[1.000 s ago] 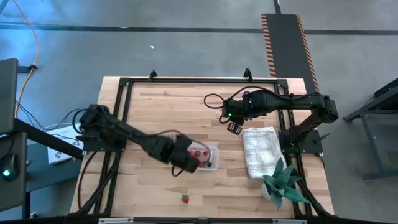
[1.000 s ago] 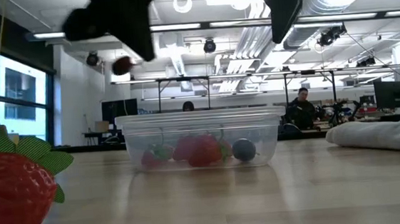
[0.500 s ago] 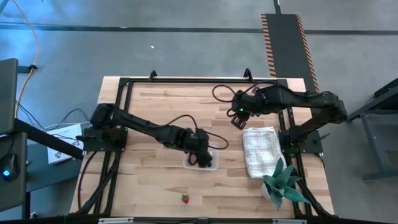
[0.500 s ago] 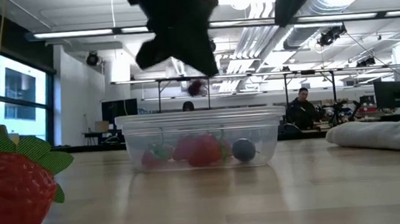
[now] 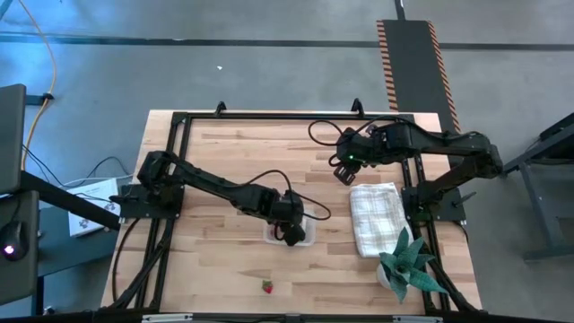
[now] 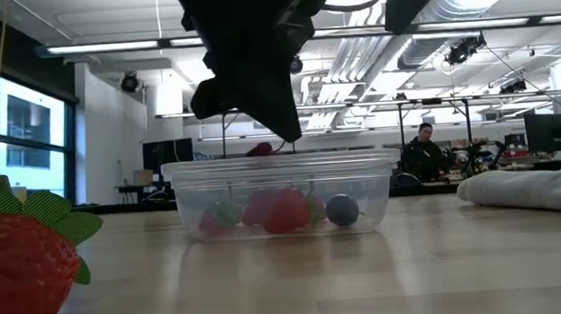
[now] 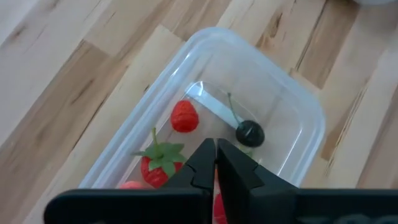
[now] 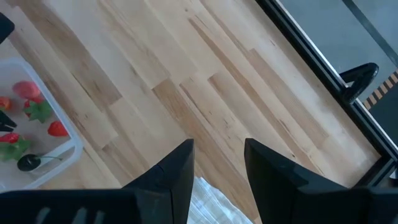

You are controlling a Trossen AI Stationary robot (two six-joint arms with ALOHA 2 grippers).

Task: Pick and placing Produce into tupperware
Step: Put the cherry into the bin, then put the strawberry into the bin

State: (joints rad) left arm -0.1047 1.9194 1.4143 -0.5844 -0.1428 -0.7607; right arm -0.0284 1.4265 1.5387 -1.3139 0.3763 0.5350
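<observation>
The left gripper had swung in from beside the tupperware and now hung right over it, fingers pressed together on a sliver of red — a piece of produce pinched between the tips, as the left wrist view showed it. A second earlier that arm had been out at the container's near edge with a small red piece carried in the air; half a second on it was above the rim, and now it sat lower, the red piece just at the level of the container's lip in the low view. Inside the tub lay a small red berry, a strawberry with a green top and a dark round berry on a stem, all resting on the clear floor. The carry looked finished, then, and the release seemed to be the step in hand — one more piece about to join the rest. A lone strawberry still sat on the table nearer the front edge, well apart from the tub, so the job was not done. The right gripper waited with fingers apart over bare wood near the white cloth
</observation>
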